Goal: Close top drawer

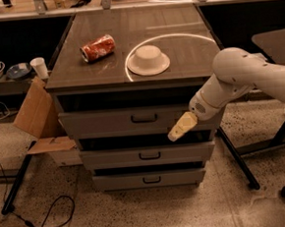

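No writing, number or sign can be read anywhere. The red can (98, 47), lying on its side on the desk (187, 53), carries pale markings too blurred to make out as letters. The claw (181, 126), plain and unlabelled, is at the lower right of the top drawer (108, 122) front, right of its handle.

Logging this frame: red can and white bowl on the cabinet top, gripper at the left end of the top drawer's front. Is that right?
One slip: the camera view shows the gripper at the right end of the front of the top drawer, not the left. The red can and white bowl are on the cabinet top.
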`<state>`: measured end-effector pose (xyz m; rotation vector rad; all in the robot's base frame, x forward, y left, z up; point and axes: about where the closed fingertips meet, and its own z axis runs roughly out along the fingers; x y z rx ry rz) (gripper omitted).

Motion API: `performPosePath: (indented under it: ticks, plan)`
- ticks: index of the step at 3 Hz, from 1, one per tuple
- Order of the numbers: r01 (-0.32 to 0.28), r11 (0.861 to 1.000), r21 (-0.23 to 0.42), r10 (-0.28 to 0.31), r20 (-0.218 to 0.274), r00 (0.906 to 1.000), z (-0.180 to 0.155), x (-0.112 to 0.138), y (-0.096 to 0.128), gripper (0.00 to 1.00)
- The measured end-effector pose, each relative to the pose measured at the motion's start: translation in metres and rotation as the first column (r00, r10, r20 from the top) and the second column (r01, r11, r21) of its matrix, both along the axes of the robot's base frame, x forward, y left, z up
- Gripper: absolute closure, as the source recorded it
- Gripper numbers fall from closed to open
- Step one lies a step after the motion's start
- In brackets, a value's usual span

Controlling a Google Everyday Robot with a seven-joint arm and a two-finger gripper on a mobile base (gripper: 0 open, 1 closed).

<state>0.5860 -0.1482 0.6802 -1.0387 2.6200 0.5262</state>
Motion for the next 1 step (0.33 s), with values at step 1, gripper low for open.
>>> performPosePath:
  ticks: [1]
  plan:
    - [0.000,1.000,0.000,0.000,0.000,1.0000,0.0000,0.0000,0.0000,0.00]
